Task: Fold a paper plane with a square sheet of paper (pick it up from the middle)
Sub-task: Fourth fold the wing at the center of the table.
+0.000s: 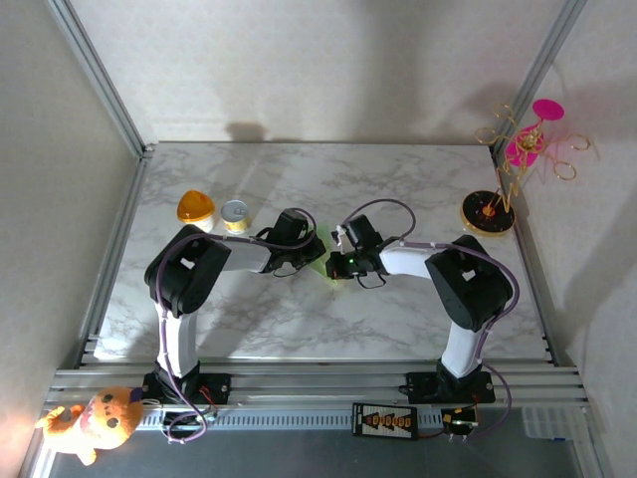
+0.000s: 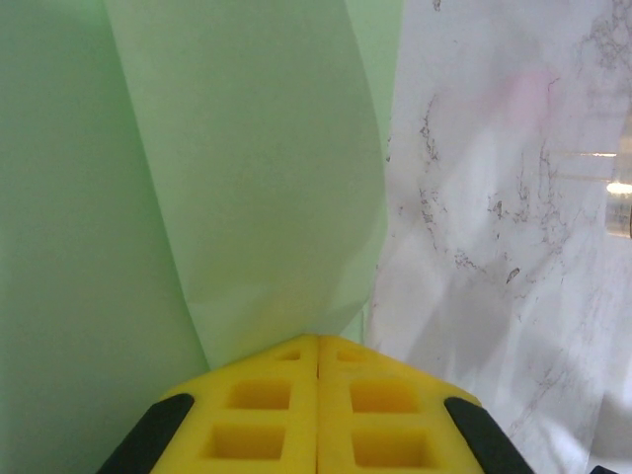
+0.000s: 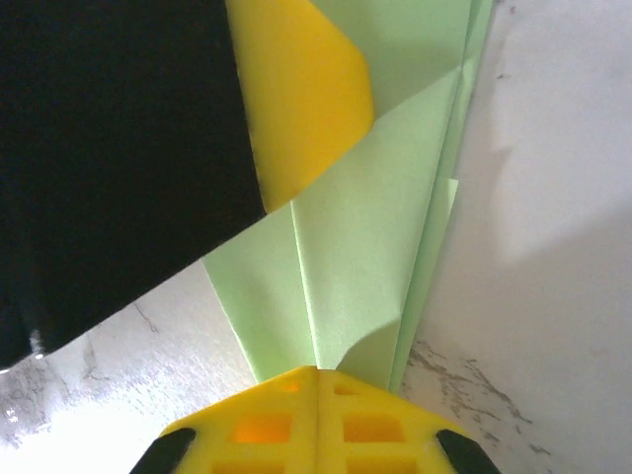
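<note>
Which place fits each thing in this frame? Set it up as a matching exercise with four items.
Things:
1 green paper
2 orange-lidded cup
3 ornament stand
4 plush toy

Places:
A right edge of the table
B near left corner, off the table
C beside the small tin
D pinched by left tool and right tool

Pairs: 1-D, 2-C, 3-A, 4-B

Surface: we see a white marble-patterned table (image 1: 418, 174).
Far left: we note an orange-lidded cup (image 1: 196, 207) just beside a small tin (image 1: 235, 215).
Far right: a pink-and-gold ornament stand (image 1: 487, 213).
</note>
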Controlling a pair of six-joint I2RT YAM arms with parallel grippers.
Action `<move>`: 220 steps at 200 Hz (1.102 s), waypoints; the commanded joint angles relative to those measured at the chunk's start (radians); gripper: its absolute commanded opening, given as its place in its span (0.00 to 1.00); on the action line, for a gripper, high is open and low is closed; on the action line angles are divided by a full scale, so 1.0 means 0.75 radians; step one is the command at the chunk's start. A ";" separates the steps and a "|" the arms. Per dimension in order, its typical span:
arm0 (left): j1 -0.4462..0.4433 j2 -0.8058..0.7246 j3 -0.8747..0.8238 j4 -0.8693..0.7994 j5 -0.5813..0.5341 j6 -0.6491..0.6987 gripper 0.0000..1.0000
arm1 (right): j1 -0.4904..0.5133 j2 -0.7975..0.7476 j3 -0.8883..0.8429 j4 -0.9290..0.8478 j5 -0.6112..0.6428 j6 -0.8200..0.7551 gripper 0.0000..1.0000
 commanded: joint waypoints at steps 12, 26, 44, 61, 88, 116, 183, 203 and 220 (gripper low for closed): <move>0.021 0.067 -0.008 -0.077 -0.050 -0.006 0.06 | 0.007 -0.048 -0.095 -0.109 -0.048 -0.014 0.01; 0.022 0.070 -0.009 -0.076 -0.049 -0.007 0.06 | 0.008 -0.085 -0.127 -0.130 -0.049 -0.010 0.01; 0.022 0.069 -0.012 -0.072 -0.046 -0.006 0.06 | 0.007 -0.130 -0.175 -0.140 -0.059 -0.001 0.02; 0.021 0.068 -0.012 -0.068 -0.042 -0.005 0.06 | 0.008 -0.161 -0.217 -0.157 -0.055 0.016 0.02; 0.021 0.064 -0.016 -0.050 -0.028 -0.004 0.06 | 0.001 -0.243 -0.225 -0.138 -0.027 0.024 0.02; 0.021 0.059 -0.014 -0.043 -0.014 -0.001 0.06 | -0.003 -0.342 -0.177 -0.017 0.005 0.023 0.05; 0.017 0.027 -0.016 -0.011 0.033 -0.022 0.07 | -0.001 -0.060 0.008 0.007 0.012 0.005 0.03; 0.017 0.014 -0.009 0.010 0.066 -0.029 0.07 | 0.000 -0.013 0.016 -0.015 0.022 -0.013 0.03; 0.019 -0.002 -0.005 0.036 0.096 -0.031 0.08 | 0.002 0.004 0.001 -0.051 0.050 -0.031 0.03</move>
